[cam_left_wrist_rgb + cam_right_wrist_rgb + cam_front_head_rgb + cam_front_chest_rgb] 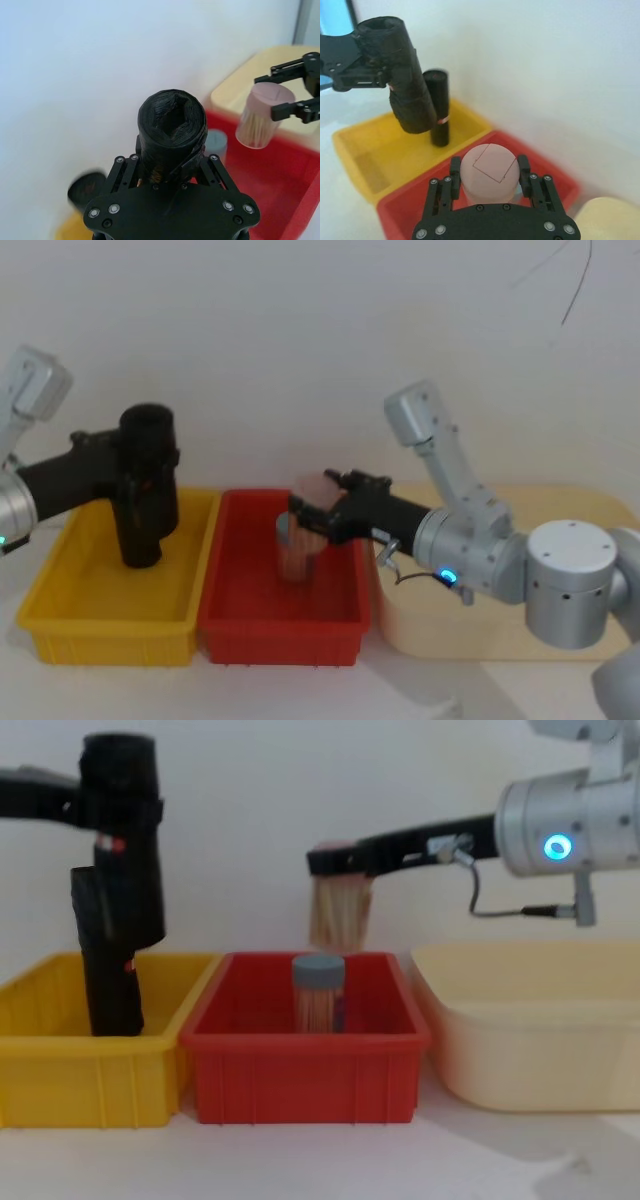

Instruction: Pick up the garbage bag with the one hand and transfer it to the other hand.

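The garbage bag (148, 460), a thick black roll with a small red-and-white mark, hangs upright over the yellow bin (100, 635). My left gripper (135, 462), on the arm with the green ring, is shut on its upper half. From the left wrist the roll's end (172, 125) stands between the fingers (120, 167). It also shows from the chest (125, 870) and from the right wrist (402, 75). My right gripper (312, 515), on the blue-ring arm, is shut on a pink-lidded toothpick jar (490, 167) above the red bin (280, 635), well apart from the bag.
A second black roll (105, 980) stands in the yellow bin just below and behind the held one. A grey-lidded toothpick jar (318, 990) stands in the red bin. A cream tub (530, 1040) sits to the right. A white wall is close behind.
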`<state>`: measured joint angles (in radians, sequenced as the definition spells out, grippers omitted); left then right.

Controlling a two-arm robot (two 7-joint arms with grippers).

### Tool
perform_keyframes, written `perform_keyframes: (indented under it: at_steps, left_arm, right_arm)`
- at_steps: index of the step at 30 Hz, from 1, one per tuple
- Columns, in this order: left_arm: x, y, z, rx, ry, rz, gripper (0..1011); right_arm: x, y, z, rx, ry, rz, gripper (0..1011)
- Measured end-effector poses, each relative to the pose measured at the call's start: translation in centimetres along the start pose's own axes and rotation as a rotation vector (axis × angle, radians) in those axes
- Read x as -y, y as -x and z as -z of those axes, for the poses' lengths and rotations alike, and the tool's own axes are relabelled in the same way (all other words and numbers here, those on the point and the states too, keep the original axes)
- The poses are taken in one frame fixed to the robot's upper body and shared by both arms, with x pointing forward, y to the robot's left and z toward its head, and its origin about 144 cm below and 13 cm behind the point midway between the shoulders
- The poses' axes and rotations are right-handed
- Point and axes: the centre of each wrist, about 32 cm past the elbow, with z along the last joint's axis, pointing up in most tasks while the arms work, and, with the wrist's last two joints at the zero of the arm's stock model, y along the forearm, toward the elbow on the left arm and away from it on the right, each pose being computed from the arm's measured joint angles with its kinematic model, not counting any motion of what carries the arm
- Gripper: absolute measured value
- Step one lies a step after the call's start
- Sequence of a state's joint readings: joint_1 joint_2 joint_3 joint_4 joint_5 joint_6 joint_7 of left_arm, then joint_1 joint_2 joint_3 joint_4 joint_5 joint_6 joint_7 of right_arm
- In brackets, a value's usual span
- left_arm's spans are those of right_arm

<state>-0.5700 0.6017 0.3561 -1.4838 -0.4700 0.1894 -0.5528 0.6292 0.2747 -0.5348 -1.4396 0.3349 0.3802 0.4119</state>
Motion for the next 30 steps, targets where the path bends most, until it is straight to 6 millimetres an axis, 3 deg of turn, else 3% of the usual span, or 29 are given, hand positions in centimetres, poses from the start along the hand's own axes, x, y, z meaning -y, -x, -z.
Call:
perform_keyframes:
  at_steps: [8,17,26,27,30]
  left_arm:
    - [2.6,-0.3,-2.2,0.041,0.072,0.074,416]
    - [7.1,-0.2,-3.5,0.051,0.142,0.184,416]
    - [13.9,-0.1,-3.6,0.027,0.212,0.317,416]
    - [13.9,-0.1,-3.6,0.027,0.212,0.317,416]
    - [17.0,0.0,-3.3,0.000,0.242,0.370,416]
  right_arm:
    - [2.4,-1.0,-1.4,0.029,-0.063,0.101,651]
    - [5.4,-2.1,-1.8,0.042,-0.092,0.235,652]
    - [8.2,-3.6,-1.3,0.034,-0.081,0.370,652]
    - [8.4,-3.7,-1.2,0.032,-0.079,0.378,652]
    - [9.2,-4.5,-0.7,0.021,-0.062,0.422,652]
